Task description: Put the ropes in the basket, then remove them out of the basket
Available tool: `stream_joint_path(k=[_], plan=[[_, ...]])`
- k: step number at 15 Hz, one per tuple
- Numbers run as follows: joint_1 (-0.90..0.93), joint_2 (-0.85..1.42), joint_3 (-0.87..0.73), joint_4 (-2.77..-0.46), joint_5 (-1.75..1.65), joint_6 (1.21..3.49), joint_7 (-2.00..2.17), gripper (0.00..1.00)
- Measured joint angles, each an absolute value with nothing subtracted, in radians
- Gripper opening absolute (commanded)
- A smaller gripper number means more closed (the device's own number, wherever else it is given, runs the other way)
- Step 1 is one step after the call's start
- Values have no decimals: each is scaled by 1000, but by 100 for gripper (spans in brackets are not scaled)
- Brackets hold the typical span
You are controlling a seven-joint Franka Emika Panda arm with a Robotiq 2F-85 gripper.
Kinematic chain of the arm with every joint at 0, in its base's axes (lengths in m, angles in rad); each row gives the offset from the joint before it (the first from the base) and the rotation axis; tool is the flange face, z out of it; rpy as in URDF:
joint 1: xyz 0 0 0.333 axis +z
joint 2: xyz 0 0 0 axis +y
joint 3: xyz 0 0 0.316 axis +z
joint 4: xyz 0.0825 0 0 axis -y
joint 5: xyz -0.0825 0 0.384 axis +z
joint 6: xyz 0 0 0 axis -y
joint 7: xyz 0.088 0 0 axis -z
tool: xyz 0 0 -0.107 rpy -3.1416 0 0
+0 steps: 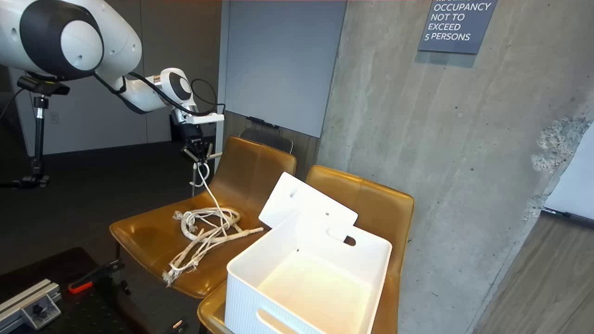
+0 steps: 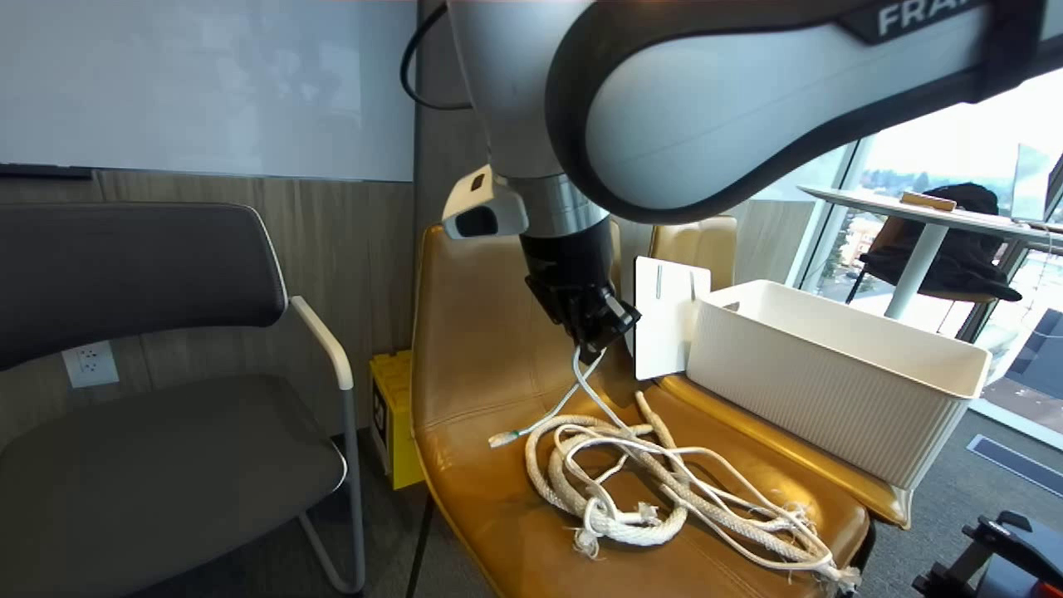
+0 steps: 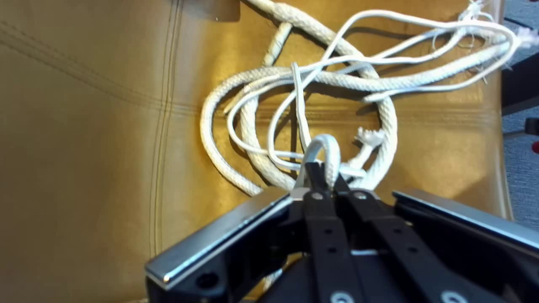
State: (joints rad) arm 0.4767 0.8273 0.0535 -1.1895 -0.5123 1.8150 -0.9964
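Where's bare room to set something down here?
The visible floor of the basket, ringed by walls, looks bare; so does the seat corner left of the ropes in an exterior view, up to the front edge. Crowded: mid-seat, where ropes coil below the gripper.

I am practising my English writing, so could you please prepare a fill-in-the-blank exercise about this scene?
The gripper holds a ____ rope, not a thick one.
Other ropes lie on the seat of a brown ____, outside the basket.
The wall sign allows at most ____ persons.
Missing words: thin; chair; five.
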Motion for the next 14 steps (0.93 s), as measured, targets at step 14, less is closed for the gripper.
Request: stream_joint_path(k=[14], plan=[[269,563,136,-1474,-139,1912,-882,1]])
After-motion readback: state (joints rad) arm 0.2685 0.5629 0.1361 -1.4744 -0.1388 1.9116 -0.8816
